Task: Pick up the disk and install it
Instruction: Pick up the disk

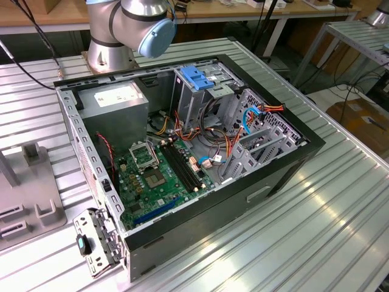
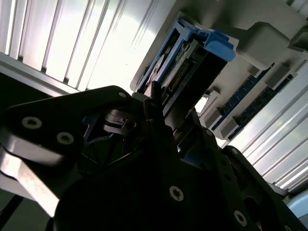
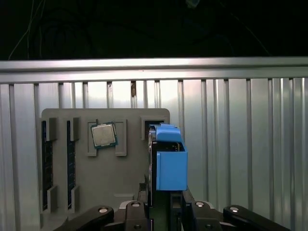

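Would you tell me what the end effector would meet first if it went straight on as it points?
The grey tray, below the disk in the end effector; how close is unclear.

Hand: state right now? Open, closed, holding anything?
Hand: closed on the disk, gripping it at one end, with the disk standing on edge between the fingers.

disk 1 | processor chip 1 | grey tray 1 | computer case 1 | gripper 1
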`<state>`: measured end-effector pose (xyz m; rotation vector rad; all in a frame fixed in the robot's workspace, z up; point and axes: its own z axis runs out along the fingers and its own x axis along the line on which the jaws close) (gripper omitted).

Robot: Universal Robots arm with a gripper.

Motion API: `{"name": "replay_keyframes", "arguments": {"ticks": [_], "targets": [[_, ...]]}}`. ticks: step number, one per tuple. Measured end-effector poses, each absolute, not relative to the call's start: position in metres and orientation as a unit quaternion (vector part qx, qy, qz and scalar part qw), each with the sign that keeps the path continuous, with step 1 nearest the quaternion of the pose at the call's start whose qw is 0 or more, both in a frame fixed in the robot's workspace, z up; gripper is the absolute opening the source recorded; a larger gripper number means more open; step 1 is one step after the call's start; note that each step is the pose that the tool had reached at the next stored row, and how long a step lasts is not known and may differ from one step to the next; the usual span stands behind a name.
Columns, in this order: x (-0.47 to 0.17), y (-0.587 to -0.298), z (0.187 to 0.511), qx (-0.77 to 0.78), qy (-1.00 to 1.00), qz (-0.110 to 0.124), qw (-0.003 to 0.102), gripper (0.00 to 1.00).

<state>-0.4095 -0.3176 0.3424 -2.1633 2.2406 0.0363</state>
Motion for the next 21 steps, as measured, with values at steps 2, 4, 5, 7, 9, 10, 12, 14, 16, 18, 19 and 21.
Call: {"name": "replay_keyframes", "arguments": {"ticks": [2,4,5,7,9,10,12,14,16,18,19,21], "targets": [[-0.41,-0.318,0.343,-0.699,0.715,0.012,0.013,0.35],[-0.41,-0.318,0.343,-0.701,0.712,0.012,0.013,0.35],[-0.41,-0.318,0.343,-0.702,0.712,0.012,0.013,0.35],[-0.41,-0.318,0.343,-0.702,0.712,0.012,0.013,0.35],[-0.41,-0.318,0.345,-0.702,0.712,0.012,0.013,0.35],[-0.41,-0.318,0.347,-0.702,0.712,0.012,0.013,0.35],[-0.41,-0.318,0.354,-0.702,0.712,0.012,0.013,0.35],[-0.41,-0.318,0.361,-0.702,0.712,0.012,0.013,0.35],[-0.41,-0.318,0.37,-0.702,0.712,0.012,0.013,0.35],[-0.41,-0.318,0.383,-0.702,0.712,0.012,0.013,0.35],[-0.41,-0.318,0.387,-0.702,0.712,0.012,0.013,0.35],[-0.41,-0.318,0.399,-0.702,0.712,0.012,0.013,0.35]]}}
